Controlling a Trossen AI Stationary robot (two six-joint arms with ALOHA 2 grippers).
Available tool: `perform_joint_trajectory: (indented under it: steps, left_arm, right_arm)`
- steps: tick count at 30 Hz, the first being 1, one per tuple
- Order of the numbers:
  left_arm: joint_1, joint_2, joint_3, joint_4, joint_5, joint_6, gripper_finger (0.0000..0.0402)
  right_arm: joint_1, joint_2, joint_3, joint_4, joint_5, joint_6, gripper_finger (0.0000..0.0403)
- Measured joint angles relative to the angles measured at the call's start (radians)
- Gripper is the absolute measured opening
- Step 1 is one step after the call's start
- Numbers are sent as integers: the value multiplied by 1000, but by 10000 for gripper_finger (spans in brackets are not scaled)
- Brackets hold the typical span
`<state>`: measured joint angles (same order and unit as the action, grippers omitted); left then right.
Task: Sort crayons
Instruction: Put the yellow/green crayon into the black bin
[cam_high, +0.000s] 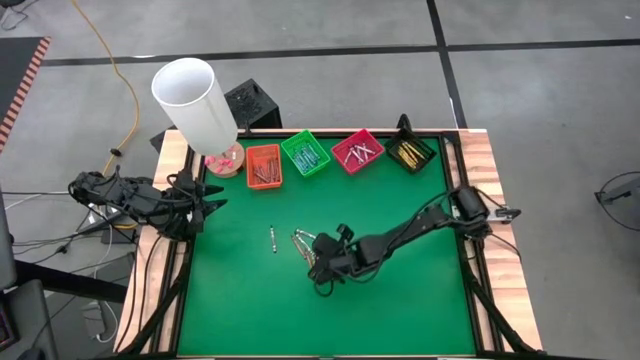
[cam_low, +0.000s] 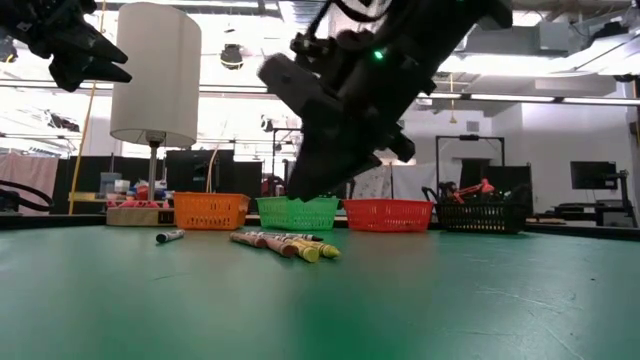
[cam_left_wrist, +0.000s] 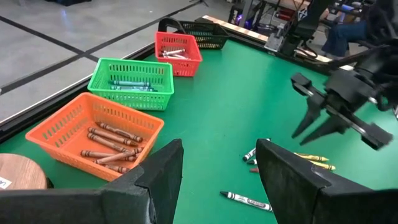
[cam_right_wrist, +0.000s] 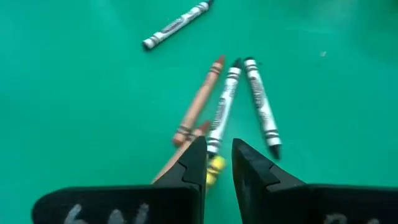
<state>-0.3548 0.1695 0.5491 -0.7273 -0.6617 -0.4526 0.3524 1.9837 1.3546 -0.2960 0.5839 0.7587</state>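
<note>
The right wrist view shows the right gripper (cam_right_wrist: 217, 163) with fingers narrowly parted and empty, just above the small cluster of paper-wrapped wax crayons (cam_right_wrist: 231, 106) at mid-mat — one grey-wrapped crayon (cam_high: 274, 239) lies apart. The left gripper (cam_high: 205, 207) waits half open at the green felt mat (cam_high: 400, 320)'s left edge; the mat's front half lies bare.

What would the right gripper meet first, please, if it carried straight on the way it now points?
Probably the small pile of loose crayons on the green table mat; the right gripper, slightly open, hangs directly over them, though its height is unclear.
</note>
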Motion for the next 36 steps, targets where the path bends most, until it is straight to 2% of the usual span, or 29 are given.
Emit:
perform_joint_trajectory:
  steps: [4, 11, 21, 28, 36]
  left_arm:
    - [0, 0, 0, 0, 0, 0, 192]
    - [0, 0, 0, 0, 0, 0, 192]
    - [0, 0, 0, 0, 0, 0, 192]
    - [0, 0, 0, 0, 0, 0, 192]
    - [0, 0, 0, 0, 0, 0, 192]
  right_arm:
    - [34, 36, 57, -57, 39, 25, 71]
    - [75, 35, 58, -168, 94, 145, 71]
    - [116, 35, 58, -160, 105, 223, 71]
    - [125, 34, 9, -115, 116, 284, 71]
    - [138, 34, 4, -80, 149, 274, 71]
